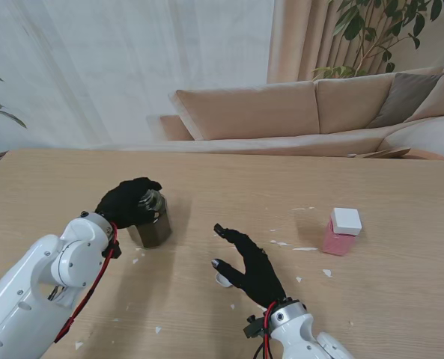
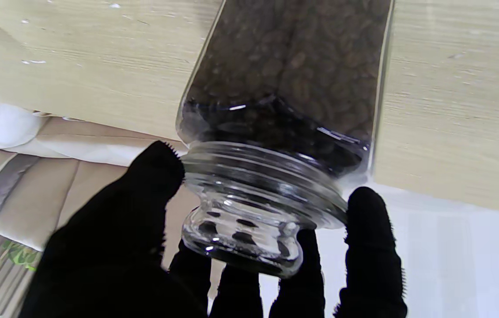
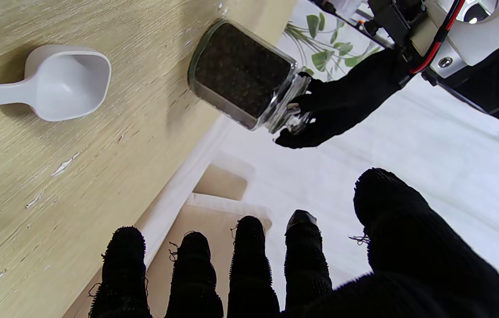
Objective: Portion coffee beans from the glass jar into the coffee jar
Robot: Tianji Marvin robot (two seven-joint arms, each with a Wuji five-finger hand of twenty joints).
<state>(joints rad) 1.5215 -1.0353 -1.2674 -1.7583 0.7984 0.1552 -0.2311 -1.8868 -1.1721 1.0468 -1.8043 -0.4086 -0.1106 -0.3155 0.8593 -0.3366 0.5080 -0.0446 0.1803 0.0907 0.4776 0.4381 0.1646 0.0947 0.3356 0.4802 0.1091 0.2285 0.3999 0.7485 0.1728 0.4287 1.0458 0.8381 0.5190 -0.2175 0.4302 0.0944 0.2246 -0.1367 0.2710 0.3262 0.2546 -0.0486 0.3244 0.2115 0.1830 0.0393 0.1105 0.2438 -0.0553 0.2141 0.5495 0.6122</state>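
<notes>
On our left, our left arm (image 1: pixel 34 280) reaches up from the near corner across the wooden counter (image 1: pixel 229 179), bent at the elbow, and its black-gloved left hand (image 1: pixel 124 202) comes down over the top of the glass jar (image 1: pixel 151 221). The fingers (image 2: pixel 371 234) are clamped on the jar's lid: in the left wrist view the thumb presses one side of the ribbed glass lid (image 2: pixel 249 212) and the other fingertips sit around its knob and rim. The jar stands upright on the counter, left of centre, and is filled with dark coffee beans (image 2: pixel 293 66) almost to its shoulder.

Toward the middle and nearer to us, our right hand (image 1: pixel 251 265) hovers low over the counter with the forearm rising from the near edge. Its palm faces left and the fingers are spread apart and stretched forward, pointing toward the glass jar, holding nothing. Just beside this hand, on its left, lies a white plastic scoop (image 3: pixel 55 84); the right wrist view shows its bowl empty and facing up. The stand's view shows only a white tip of it by the thumb, but the hand is not touching it.

Farther right, well apart from both hands, stands the coffee jar (image 1: pixel 342 232), a small pink container with a white square lid on it. White flecks (image 1: pixel 304 248) lie scattered on the counter between it and the right hand.
</notes>
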